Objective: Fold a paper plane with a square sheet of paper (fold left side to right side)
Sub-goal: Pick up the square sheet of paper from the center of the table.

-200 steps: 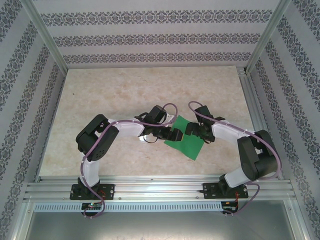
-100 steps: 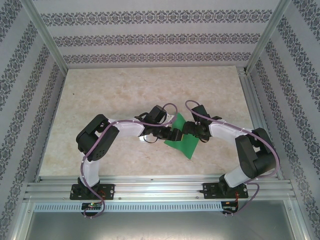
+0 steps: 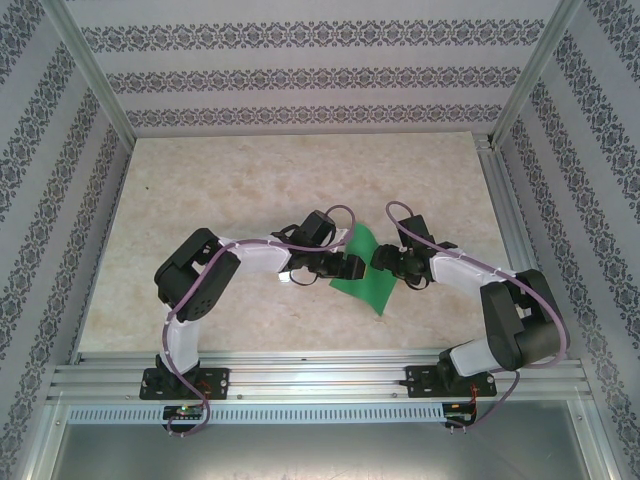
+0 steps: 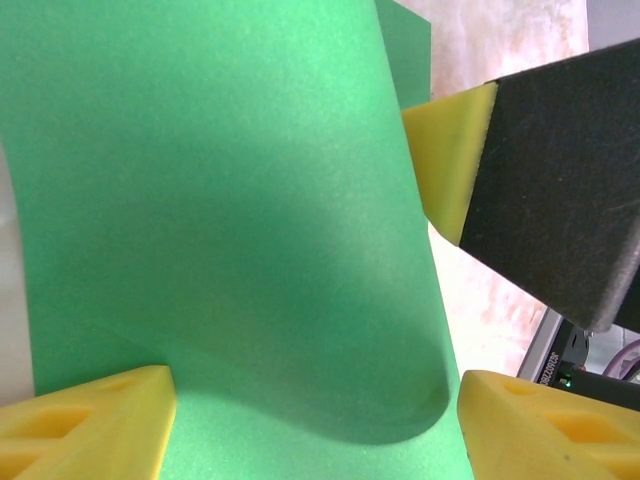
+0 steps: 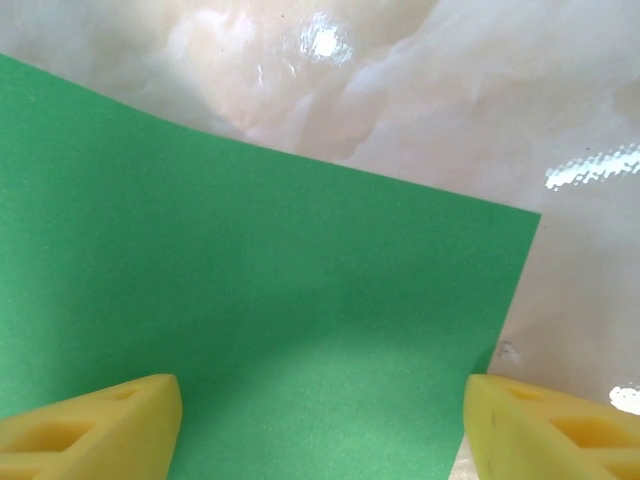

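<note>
The square sheet of paper (image 3: 368, 282) is bright green and lies at the table's middle, between both arms. In the left wrist view the sheet of paper (image 4: 220, 200) curls upward in a smooth bend, casting a shadow on its lower layer. My left gripper (image 3: 347, 266) is open over the sheet's left part, its yellow fingertips (image 4: 90, 420) standing wide apart on either side of the bend. My right gripper (image 3: 384, 258) is open above the sheet's right part. The paper (image 5: 270, 320) lies flat under it, with one corner showing at the right. No paper plane shape shows.
The pale marble-patterned tabletop (image 3: 220, 190) has free room to the left and behind the paper. Metal frame rails (image 3: 320, 375) run along the near edge and patterned walls close in the sides. The right gripper's yellow finger (image 4: 450, 160) shows close ahead in the left wrist view.
The jaws of both grippers have narrowed a little. The right gripper moved left over the paper and back, its elbow swinging outward. The green sheet now looks narrower on its right side.
</note>
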